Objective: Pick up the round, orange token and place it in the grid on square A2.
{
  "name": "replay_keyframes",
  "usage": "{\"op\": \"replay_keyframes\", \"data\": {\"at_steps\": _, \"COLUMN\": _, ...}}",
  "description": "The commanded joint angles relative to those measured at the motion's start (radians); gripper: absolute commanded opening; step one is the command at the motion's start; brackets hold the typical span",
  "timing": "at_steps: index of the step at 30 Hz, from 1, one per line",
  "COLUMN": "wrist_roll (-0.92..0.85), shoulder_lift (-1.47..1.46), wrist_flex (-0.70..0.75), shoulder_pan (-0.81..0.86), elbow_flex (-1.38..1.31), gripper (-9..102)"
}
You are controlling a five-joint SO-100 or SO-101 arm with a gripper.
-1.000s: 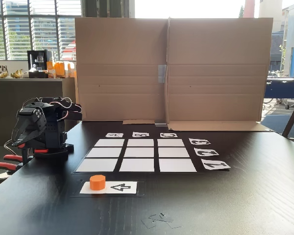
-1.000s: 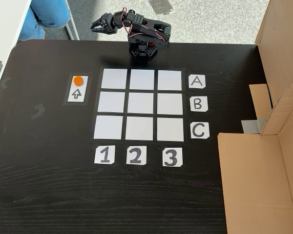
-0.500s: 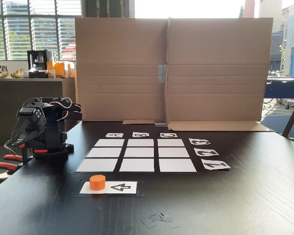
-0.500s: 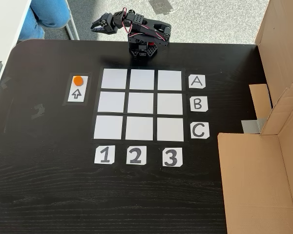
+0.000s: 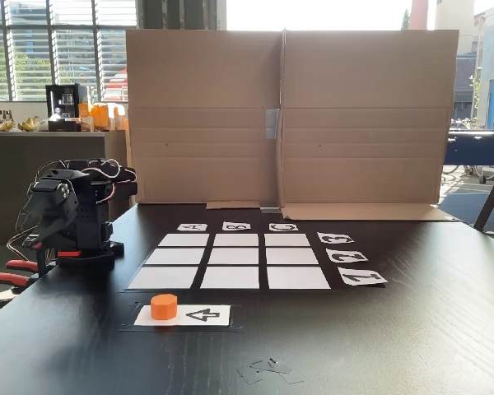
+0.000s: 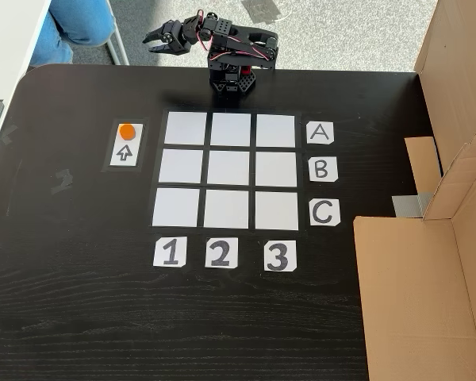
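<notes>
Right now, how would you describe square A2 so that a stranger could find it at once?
In the top-down fixed view, find the grid of nine white cells. Take the row beside label A, nearest the arm. Square A2 is its middle cell, above label 2.

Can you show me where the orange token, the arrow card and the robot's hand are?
orange token (image 6: 126,132), fixed view from above, its top face.
arrow card (image 6: 125,153), same view, the printed arrow.
hand (image 6: 152,39), same view, between its open fingertips.
</notes>
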Motion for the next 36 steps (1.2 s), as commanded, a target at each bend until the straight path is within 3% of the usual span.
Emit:
{"op": "replay_keyframes", "data": {"at_steps": 1, "wrist_roll": -0.011, "shoulder_lift": -0.121, "wrist_flex": 0.000, "shoulder_pan": -0.018, "elbow_flex": -0.137, "gripper": 12}}
{"op": "replay_keyframes", "data": {"at_steps": 7, "wrist_roll": -0.008, "shoulder_lift": -0.307, "wrist_flex": 0.176, "shoulder_pan": -0.100, "elbow_flex": -0.397, "gripper": 12}}
{"op": "replay_keyframes", "data": {"at_steps": 16, "wrist_roll": 0.000, "shoulder_lift": -0.512, "wrist_flex": 0.394, "shoulder_pan": -0.255, "elbow_flex": -0.675, "gripper": 21}}
{"op": "replay_keyframes", "data": {"at_steps": 22, "wrist_roll": 0.014, "shoulder_lift": -0.649, "wrist_flex": 0.492, "shoulder_pan": -0.371, "elbow_flex": -0.824, "gripper": 34}}
{"op": "replay_keyframes", "data": {"at_steps": 28, "wrist_roll": 0.192, "shoulder_lift": -0.802, "wrist_flex": 0.543, "shoulder_pan": -0.430, "elbow_flex": -0.943, "gripper": 44}}
{"op": "replay_keyframes", "data": {"at_steps": 36, "wrist_roll": 0.327, "shoulder_lift": -1.006, "wrist_flex": 0.629, "shoulder_pan": -0.520, "elbow_flex": -1.233, "gripper": 44}}
